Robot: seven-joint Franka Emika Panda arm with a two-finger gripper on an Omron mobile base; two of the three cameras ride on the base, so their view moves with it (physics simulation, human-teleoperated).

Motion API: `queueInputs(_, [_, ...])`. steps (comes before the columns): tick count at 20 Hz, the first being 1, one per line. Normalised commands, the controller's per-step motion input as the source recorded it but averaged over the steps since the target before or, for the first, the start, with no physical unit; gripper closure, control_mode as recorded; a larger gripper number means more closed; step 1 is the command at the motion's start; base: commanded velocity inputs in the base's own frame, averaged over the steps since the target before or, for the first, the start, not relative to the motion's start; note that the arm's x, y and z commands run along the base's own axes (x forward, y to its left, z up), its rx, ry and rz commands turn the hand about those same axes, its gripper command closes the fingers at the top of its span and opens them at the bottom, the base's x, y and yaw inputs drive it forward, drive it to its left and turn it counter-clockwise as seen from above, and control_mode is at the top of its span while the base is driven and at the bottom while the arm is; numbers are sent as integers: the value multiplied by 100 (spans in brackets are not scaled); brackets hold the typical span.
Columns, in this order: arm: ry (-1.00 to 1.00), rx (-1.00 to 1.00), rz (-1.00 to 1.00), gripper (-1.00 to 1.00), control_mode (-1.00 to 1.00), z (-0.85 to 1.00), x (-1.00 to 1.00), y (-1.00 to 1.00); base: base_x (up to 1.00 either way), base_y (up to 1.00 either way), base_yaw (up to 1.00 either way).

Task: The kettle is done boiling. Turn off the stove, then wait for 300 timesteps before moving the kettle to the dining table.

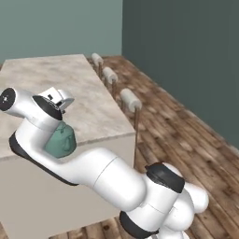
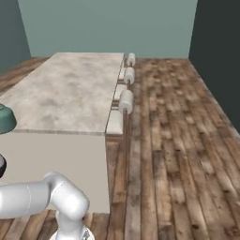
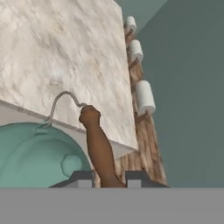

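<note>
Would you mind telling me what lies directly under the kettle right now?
The kettle hangs from the gripper, shut on its brown handle, at the near edge of the dining table. Its body covers whatever is straight below.

Arm (image 1: 112,177): glossy white rounded link shells, dark grey/black joint bands, black round cap on the end joint. Gripper (image 3: 109,178) fingertips small, dark grey, blocky.

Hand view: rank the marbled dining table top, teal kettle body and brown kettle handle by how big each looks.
1. Beige marbled dining table top.
2. Teal-green kettle body, enlarged by nearness.
3. Brown arched kettle handle.
</note>
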Motion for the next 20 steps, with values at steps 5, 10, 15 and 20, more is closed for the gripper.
queueInputs(5, [0, 0, 0, 100, 100, 0, 0, 0, 55, -46, 36])
queueInputs(10, [0, 0, 0, 100, 100, 0, 0, 0, 51, -47, 34])
queueInputs(15, [0, 0, 0, 100, 100, 0, 0, 0, 45, -47, 33])
queueInputs(20, [0, 0, 0, 100, 100, 0, 0, 0, 36, -33, 27])
